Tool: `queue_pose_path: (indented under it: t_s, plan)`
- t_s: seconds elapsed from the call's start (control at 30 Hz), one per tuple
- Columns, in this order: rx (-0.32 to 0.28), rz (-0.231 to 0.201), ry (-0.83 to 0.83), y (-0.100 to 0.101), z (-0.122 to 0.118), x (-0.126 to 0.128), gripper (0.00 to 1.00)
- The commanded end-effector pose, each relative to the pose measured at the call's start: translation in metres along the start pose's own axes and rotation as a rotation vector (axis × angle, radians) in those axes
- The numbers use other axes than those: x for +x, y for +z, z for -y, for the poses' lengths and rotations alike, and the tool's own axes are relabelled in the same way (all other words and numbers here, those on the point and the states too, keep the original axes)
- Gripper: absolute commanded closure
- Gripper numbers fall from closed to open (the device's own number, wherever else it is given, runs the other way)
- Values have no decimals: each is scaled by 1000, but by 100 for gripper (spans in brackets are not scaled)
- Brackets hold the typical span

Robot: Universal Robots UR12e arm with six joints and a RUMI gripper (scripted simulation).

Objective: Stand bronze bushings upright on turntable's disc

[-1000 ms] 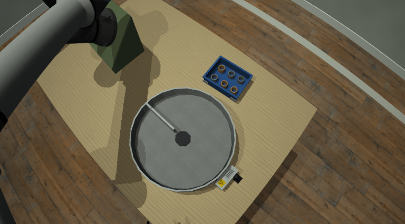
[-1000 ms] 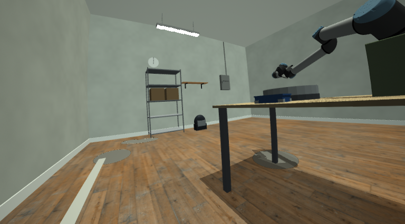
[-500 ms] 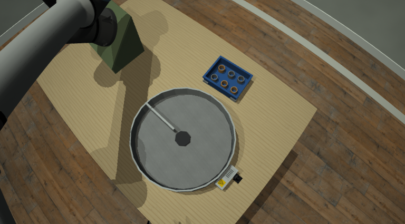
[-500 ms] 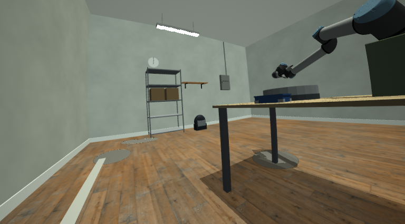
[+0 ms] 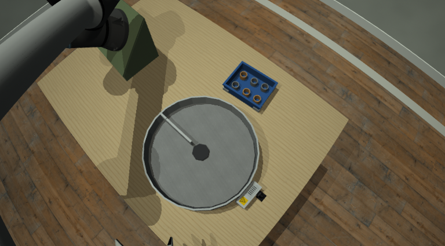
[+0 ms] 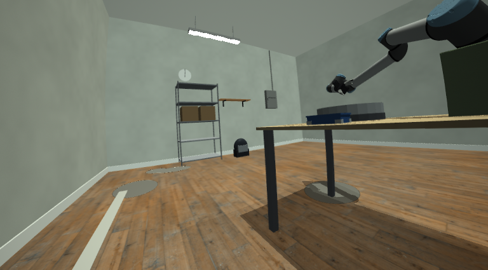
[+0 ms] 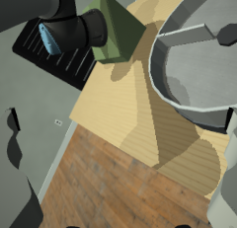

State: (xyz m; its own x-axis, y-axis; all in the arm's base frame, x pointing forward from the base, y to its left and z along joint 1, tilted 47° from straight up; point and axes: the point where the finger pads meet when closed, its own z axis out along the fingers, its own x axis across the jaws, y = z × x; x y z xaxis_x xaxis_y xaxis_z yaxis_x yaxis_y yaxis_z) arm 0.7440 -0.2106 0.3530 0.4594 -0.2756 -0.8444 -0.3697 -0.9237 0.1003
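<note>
- Turntable (image 5: pixel 143 151) (image 6: pixel 365 108) (image 7: pixel 154 80), one: landmark; its disc (image 5: pixel 223 132) (image 7: pixel 202 70) carries no bushings.
- Crate (image 5: pixel 241 96) (image 6: pixel 325 119), one, blue: just beside the turntable.
- Bronze bushings (image 5: pixel 246 95), three: upright in that crate near the turntable.
- Steel bushings (image 5: pixel 264 90), three: likewise (same crate, mixed among the bronze).
- Gripper (image 5: pixel 144 241) (image 6: pixel 338 91) (image 7: pixel 122 109), one: fully open, holding nothing, raised above turntable height, across from the crate.

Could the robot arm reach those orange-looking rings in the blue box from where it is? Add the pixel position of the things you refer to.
Probably yes, after swinging across: the gripper (image 5: pixel 143 243) (image 7: pixel 122 109) is open, and the bronze bushings (image 5: pixel 246 91) sit in an uncovered crate (image 5: pixel 274 83) (image 6: pixel 327 119). The turntable's raised rim (image 5: pixel 258 151) (image 6: pixel 351 108) (image 7: pixel 154 70) may need clearing.
</note>
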Motion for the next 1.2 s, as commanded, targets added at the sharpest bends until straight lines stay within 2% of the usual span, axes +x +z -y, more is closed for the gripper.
queue_pose_path:
  t_s: [0.0, 0.2, 0.27, 0.53, 0.57, 0.67, 0.7, 0.77, 0.83, 0.97, 1.0, 1.07, 1.1, 1.17]
  plan:
    - [-50, -53, -83, 13, 8, 11, 0]
    - [-143, -125, -219, 37, 19, 30, 0]
    - [-143, -125, -219, 37, 19, 30, 0]
    - [-319, -224, -441, 79, 36, 56, 0]
    - [-319, -224, -441, 79, 36, 56, 0]
    - [-399, -256, -530, 97, 43, 65, 0]
    - [-399, -256, -530, 97, 43, 65, 0]
    - [-456, -275, -590, 110, 47, 71, 0]
    - [-456, -275, -590, 110, 47, 71, 0]
    - [-578, -305, -707, 136, 54, 79, 0]
    - [-578, -305, -707, 136, 54, 79, 0]
    - [-641, -315, -763, 149, 57, 82, 0]
    - [-641, -315, -763, 149, 57, 82, 0]
    - [-706, -322, -816, 163, 60, 83, 0]
